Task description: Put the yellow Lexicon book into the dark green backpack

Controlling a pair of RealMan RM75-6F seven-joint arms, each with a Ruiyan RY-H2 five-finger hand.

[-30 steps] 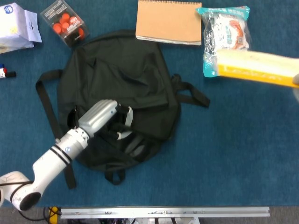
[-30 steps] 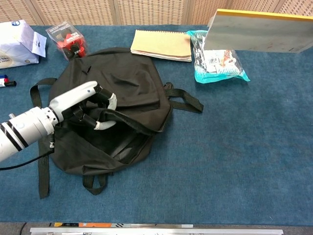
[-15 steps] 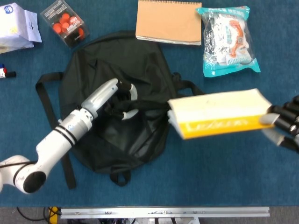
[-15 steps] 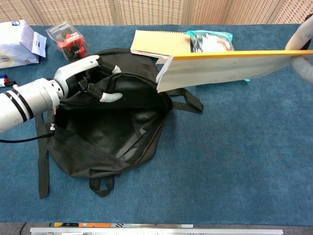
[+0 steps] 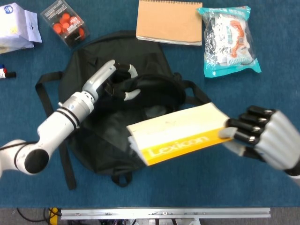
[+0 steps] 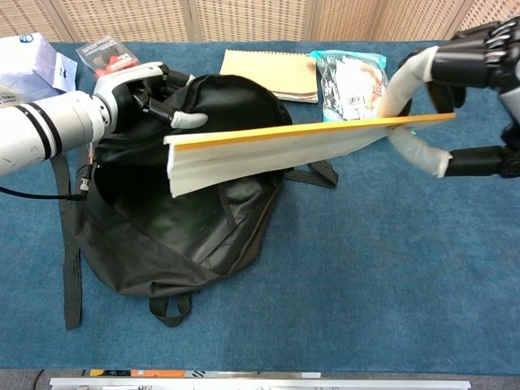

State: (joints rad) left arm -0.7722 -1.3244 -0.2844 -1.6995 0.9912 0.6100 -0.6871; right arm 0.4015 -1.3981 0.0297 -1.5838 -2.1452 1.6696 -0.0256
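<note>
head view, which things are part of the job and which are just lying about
In the job: yellow Lexicon book, dark green backpack, left robot hand, right robot hand.

Lying about: brown notebook, teal snack bag, box of orange balls, white packet.

Table (image 5: 234, 187) covered edge to edge by a deep blue, carpet-like surface of fine, even texture. Along its near edge runs a pale metal rail (image 5: 164, 213), seen in both views. Behind the far edge, in the chest view, stands a wall of tan woven-pattern panels (image 6: 244, 16), divided by lighter vertical strips. Lighting is even and diffuse, with soft shadows on the blue surface.
</note>
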